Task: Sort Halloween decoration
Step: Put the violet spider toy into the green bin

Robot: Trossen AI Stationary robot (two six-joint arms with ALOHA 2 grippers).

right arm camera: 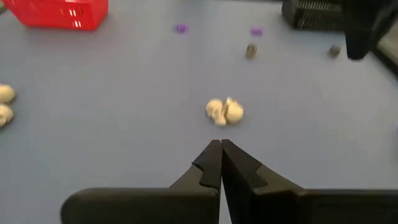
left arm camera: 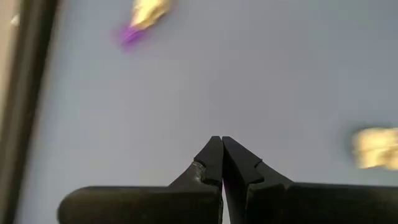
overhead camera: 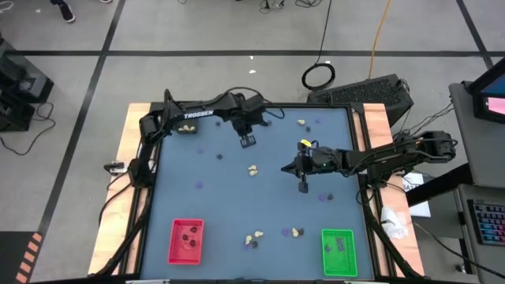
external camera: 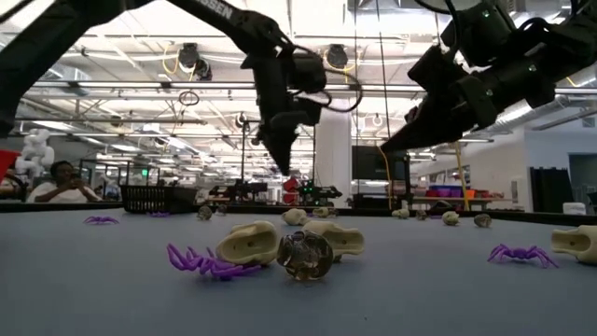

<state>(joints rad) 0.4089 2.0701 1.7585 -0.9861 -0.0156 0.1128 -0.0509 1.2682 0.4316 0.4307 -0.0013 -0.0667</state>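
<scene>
My left gripper (overhead camera: pixel 249 143) hung over the upper middle of the blue table (overhead camera: pixel 229 197) in the overhead frame, its two fingers pressed tip to tip with nothing between them; the left wrist view showed the same pinched tips (left arm camera: pixel 222 144) above bare blue surface. My right gripper (overhead camera: pixel 303 188) reached in from the right edge toward the centre of the frame, its fingers also drawn fully together and empty, as the right wrist view confirmed (right arm camera: pixel 221 148).

The decorations lay scattered across the table. A pair of cream-white lumps (overhead camera: pixel 252 170) sat touching each other near the centre of the overhead frame, between my two grippers, and showed just beyond my right fingertips in the wrist picture (right arm camera: pixel 224 111). More cream lumps (overhead camera: pixel 254 237) lay in the lower middle, with another (overhead camera: pixel 297 232) just to their right. Flat purple bits (overhead camera: pixel 324 196) lay right of centre, others near the upper left. Small black lumps (overhead camera: pixel 301 121) sat in the upper right.

The red tray (overhead camera: pixel 186 241) stood at lower left with dark pieces inside; the green tray (overhead camera: pixel 338 252) stood at lower right, also holding dark pieces. In the level view, a purple spider (external camera: pixel 207 262) touched a cream lump (external camera: pixel 250 244) beside a dark rounded lump (external camera: pixel 305 256) in the foreground. A black tray (right arm camera: pixel 311 14) showed at the upper right of the right wrist picture.
</scene>
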